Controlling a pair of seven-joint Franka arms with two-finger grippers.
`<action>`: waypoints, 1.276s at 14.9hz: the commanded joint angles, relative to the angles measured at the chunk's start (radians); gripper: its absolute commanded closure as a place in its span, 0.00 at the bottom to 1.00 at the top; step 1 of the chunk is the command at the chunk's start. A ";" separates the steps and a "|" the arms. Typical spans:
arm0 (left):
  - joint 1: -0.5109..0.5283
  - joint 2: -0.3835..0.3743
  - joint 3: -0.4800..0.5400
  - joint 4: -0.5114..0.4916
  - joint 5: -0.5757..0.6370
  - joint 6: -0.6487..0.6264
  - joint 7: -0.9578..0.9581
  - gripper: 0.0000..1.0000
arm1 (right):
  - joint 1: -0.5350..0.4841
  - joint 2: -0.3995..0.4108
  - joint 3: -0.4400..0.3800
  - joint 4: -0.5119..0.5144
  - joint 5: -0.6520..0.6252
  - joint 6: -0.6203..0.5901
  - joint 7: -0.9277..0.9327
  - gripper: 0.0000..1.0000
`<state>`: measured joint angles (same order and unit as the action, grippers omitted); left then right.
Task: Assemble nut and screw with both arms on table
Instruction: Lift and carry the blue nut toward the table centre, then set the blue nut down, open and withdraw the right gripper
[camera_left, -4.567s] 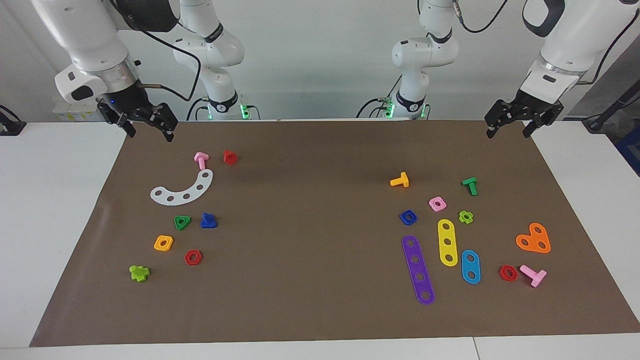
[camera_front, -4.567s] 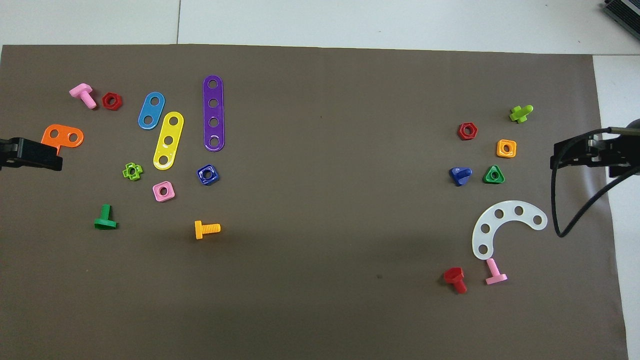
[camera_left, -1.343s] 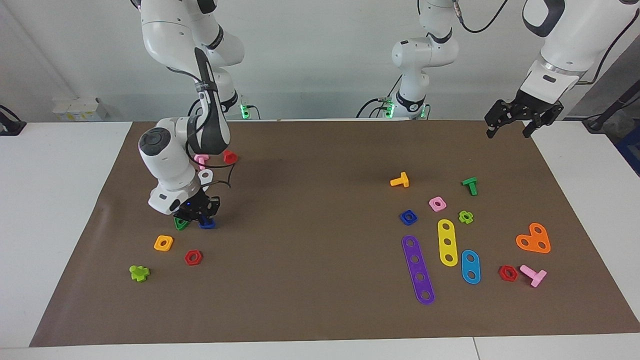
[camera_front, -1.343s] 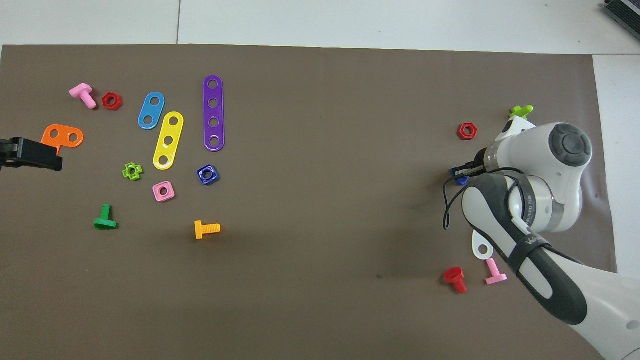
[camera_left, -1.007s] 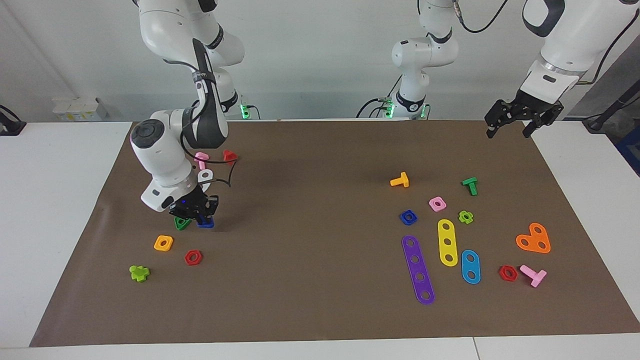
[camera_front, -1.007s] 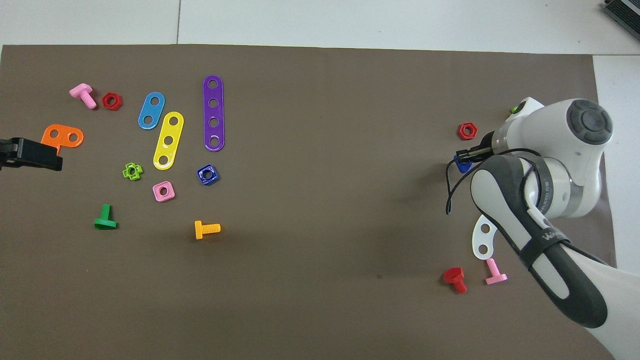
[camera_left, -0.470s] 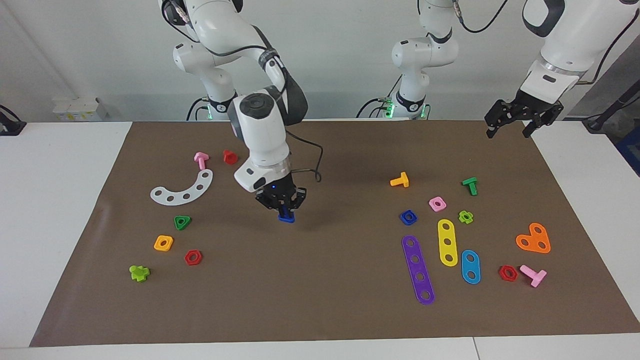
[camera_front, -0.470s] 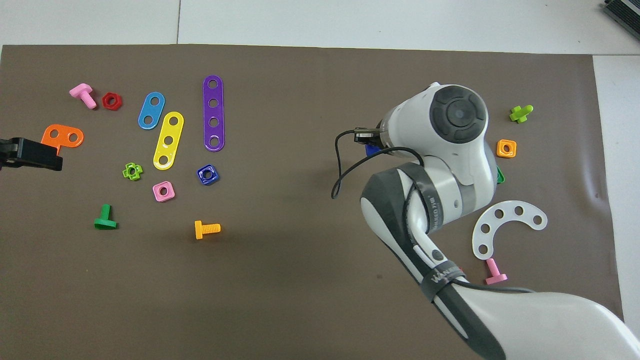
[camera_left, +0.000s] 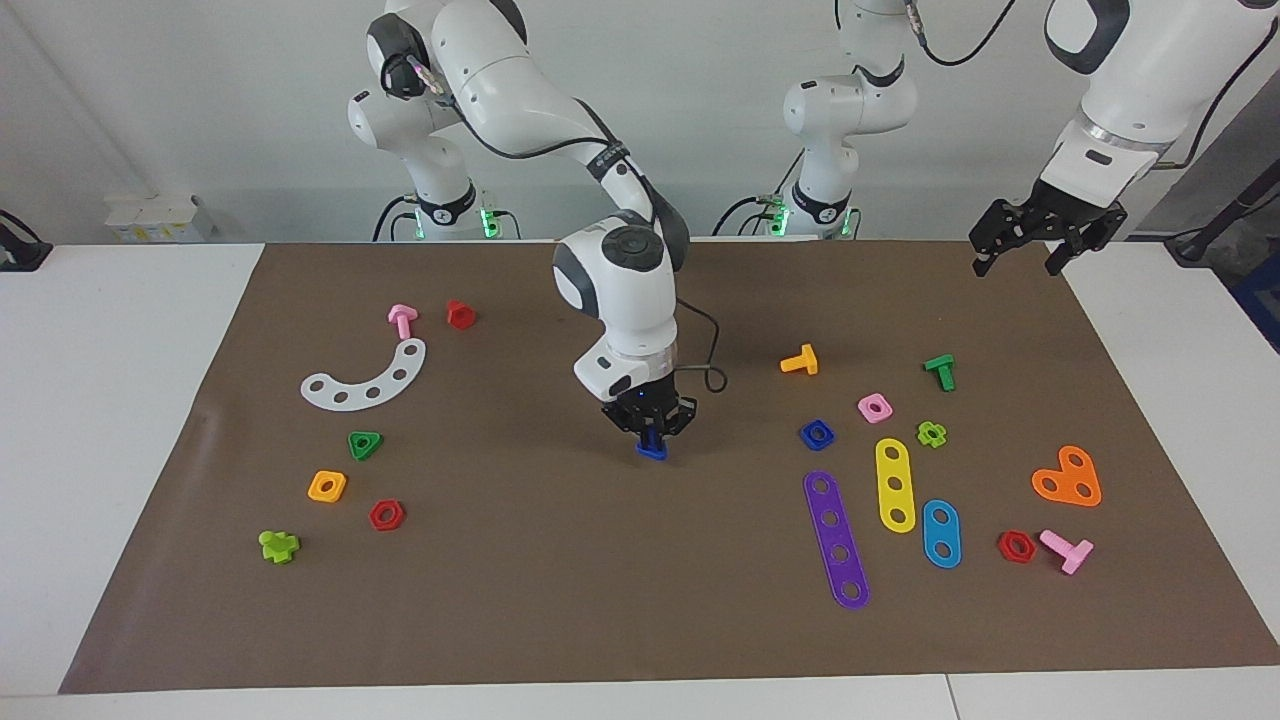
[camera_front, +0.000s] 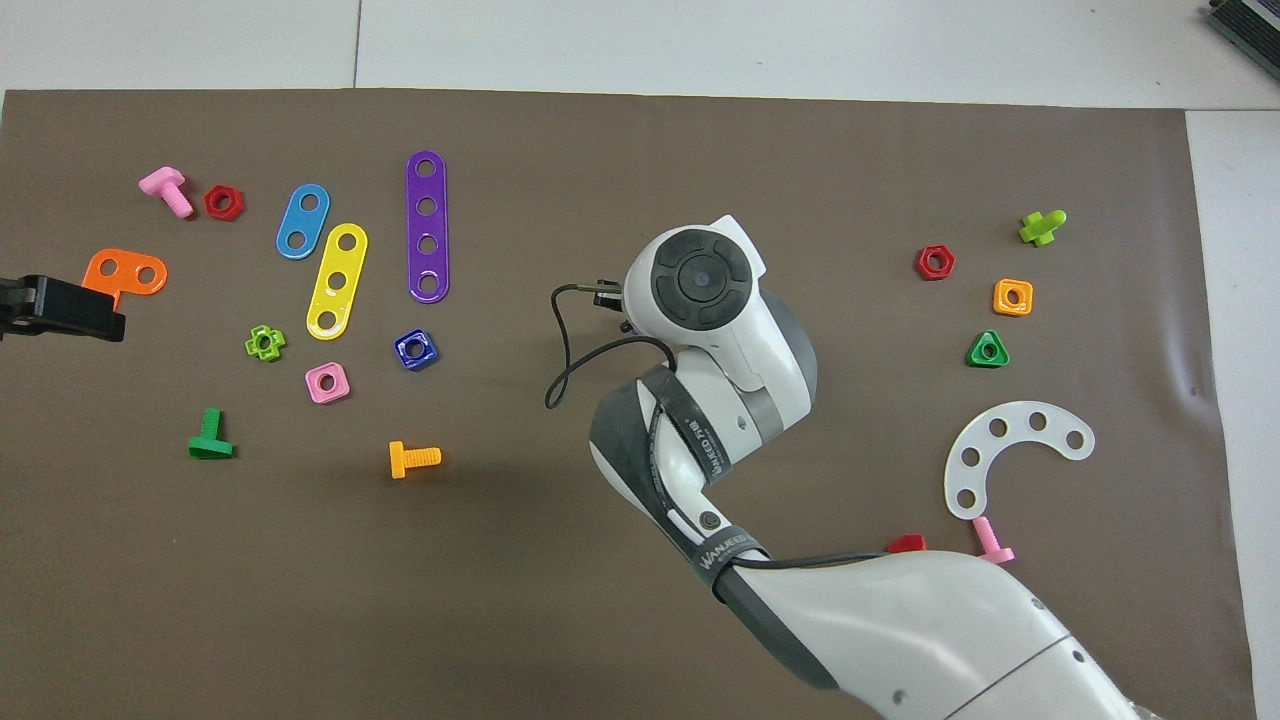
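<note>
The right arm's fingers (camera_left: 651, 432) clamped the screw (camera_left: 651, 449), head down, over mid-surface (camera_left: 560, 590). The nut (camera_left: 817, 434) lay at three o'clock in the facing view. The left arm's fingers (camera_left: 1030, 255), apart, waited at two o'clock.

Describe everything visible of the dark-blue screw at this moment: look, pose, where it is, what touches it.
The screw is a small dark-blue plastic-looking piece, gripped between the fingers of the right gripper, which points straight down over the middle of the brown mat. Only its lower part, the flat head, shows below the fingertips; the shaft is hidden between them. It sits at or just above the mat, and contact cannot be judged. The overhead view hides it under the arm's wrist. No other piece touches it.
</note>
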<state>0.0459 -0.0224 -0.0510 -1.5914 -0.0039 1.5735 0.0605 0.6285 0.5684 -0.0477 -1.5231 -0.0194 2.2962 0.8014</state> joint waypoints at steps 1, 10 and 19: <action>0.009 -0.030 -0.001 -0.036 -0.008 0.014 0.007 0.00 | 0.030 0.028 -0.003 0.000 -0.017 0.052 0.061 1.00; 0.009 -0.030 -0.001 -0.036 -0.008 0.014 0.007 0.00 | 0.034 0.041 -0.003 -0.046 -0.054 0.105 0.064 0.00; -0.004 -0.031 -0.004 -0.036 -0.008 0.014 0.004 0.00 | -0.124 -0.194 -0.012 -0.042 -0.039 -0.090 0.015 0.00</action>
<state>0.0455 -0.0224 -0.0545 -1.5914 -0.0039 1.5746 0.0605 0.5628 0.4515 -0.0763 -1.5360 -0.0523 2.2629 0.8354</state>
